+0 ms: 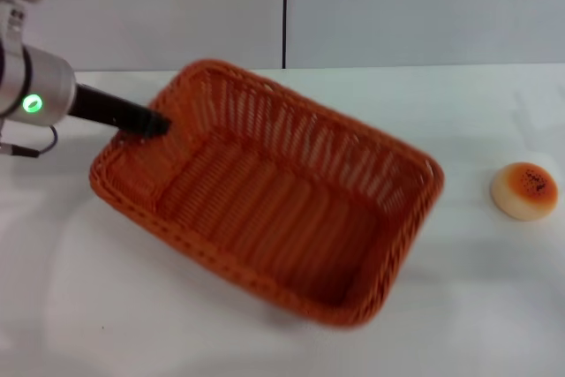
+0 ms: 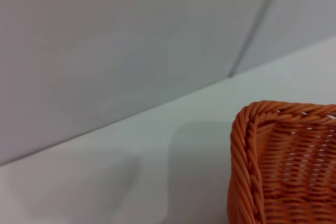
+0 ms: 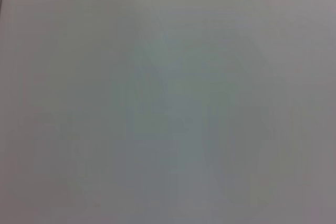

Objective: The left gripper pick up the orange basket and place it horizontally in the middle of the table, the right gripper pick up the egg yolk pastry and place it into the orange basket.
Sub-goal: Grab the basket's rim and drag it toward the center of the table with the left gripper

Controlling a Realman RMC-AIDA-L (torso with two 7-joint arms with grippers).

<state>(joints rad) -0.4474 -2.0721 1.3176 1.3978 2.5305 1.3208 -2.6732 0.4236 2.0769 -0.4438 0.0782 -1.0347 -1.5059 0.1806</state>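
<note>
The orange basket (image 1: 265,200) lies diagonally across the middle of the table (image 1: 79,306), its long side running from far left to near right. My left gripper (image 1: 152,122) reaches in from the left and is shut on the rim of the basket's left short wall. One basket corner (image 2: 252,129) shows at the lower right of the left wrist view. Far to the right of the basket, the egg yolk pastry (image 1: 524,190) sits alone on the table. My right gripper is out of view; the right wrist view shows only a blank pale surface.
A grey wall with a dark vertical seam (image 1: 284,6) rises behind the table. Bare white tabletop lies in front of the basket and between the basket and the pastry.
</note>
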